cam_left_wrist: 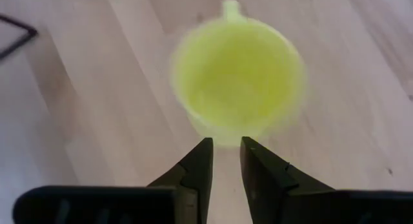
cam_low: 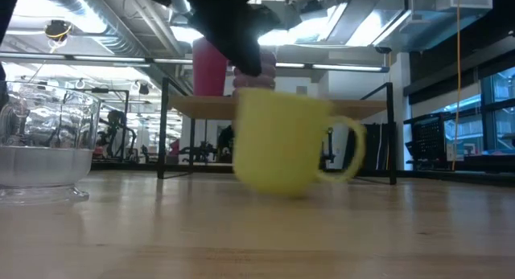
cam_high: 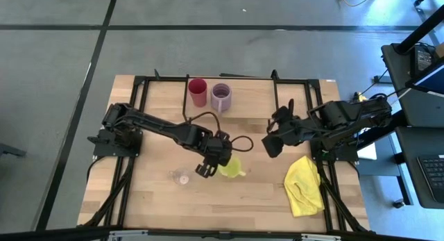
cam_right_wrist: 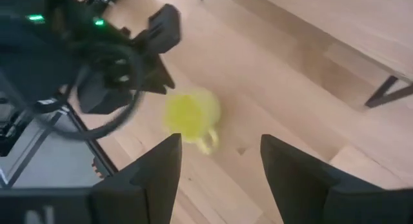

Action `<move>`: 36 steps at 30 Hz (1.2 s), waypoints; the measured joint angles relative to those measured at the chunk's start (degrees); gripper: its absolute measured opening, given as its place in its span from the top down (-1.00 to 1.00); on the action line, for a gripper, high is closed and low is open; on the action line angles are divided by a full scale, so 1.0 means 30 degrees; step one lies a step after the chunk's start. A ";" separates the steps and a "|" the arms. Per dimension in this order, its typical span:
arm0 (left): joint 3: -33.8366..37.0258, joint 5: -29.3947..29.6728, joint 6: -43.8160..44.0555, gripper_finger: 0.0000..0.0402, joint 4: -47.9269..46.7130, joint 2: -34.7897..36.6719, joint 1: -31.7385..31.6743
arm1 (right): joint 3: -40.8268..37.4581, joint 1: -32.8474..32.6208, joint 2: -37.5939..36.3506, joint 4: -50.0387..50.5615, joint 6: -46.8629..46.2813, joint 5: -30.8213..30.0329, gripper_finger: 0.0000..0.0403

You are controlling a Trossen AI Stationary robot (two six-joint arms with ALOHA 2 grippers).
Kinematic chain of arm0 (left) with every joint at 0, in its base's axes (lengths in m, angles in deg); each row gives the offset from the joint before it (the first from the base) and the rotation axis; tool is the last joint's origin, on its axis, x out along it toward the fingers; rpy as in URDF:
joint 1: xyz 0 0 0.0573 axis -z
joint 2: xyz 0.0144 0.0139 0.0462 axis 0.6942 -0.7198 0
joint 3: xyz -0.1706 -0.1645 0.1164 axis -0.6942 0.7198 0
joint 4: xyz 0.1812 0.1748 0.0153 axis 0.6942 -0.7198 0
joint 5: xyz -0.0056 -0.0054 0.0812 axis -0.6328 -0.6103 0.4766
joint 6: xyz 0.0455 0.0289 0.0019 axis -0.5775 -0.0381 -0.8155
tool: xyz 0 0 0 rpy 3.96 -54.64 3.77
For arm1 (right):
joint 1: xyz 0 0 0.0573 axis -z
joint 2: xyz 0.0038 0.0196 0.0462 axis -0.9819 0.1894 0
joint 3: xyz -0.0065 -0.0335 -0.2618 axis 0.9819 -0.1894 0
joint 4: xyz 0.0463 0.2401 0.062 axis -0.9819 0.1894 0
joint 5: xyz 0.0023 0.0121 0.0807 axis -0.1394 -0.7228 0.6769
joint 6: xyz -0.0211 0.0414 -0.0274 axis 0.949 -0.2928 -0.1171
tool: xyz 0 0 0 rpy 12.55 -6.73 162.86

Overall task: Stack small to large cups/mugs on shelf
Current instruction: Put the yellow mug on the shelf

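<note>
The yellow-green mug (cam_high: 232, 167) (cam_left_wrist: 235, 75) is tilted and moving on the tabletop, its handle (cam_low: 350, 150) toward the right. My left gripper (cam_high: 203, 169) (cam_left_wrist: 226, 146) slants down beside it, open by a narrow gap with nothing between the fingers. The fingertips stand at the rim opposite the handle. A tiny clear glass (cam_high: 182, 176) (cam_low: 44, 150) sits left of the gripper. The red cup (cam_high: 198, 92) and the lilac mug (cam_high: 221, 96) stand on the shelf (cam_high: 166, 95) at the far side. My right gripper (cam_high: 269, 145) (cam_right_wrist: 219, 159) hangs open above the table, right of the mug. My left gripper's fingertips (cam_left_wrist: 205, 150) stand just outside the yellow-green mug's rim (cam_left_wrist: 222, 139), on the side away from the handle, slanting down from the table's left. They do not touch the rim.
A crumpled yellow cloth (cam_high: 305, 185) lies on the table at the near right. Black frame rails (cam_high: 132, 164) run along both sides of the tabletop. Bare wood lies between the shelf and the mug.
</note>
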 joint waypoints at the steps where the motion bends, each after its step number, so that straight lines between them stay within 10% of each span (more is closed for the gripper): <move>1: 0.0060 -0.0079 0.0224 0.63 -0.0046 -0.0011 -0.0069 | -0.0002 0.0000 0.0000 -0.0125 0.0086 -0.0007 -0.06; 23: 0.0249 0.1431 0.3231 0.65 0.4123 -0.0802 -0.0035 | -0.0035 -0.0305 0.0013 0.1940 -0.0744 -0.1236 -0.03; 36: 0.0508 0.1387 0.9732 0.82 0.2966 -0.1000 -0.0200 | -0.6303 -0.2106 -0.0429 -0.0670 -0.5208 0.0983 0.95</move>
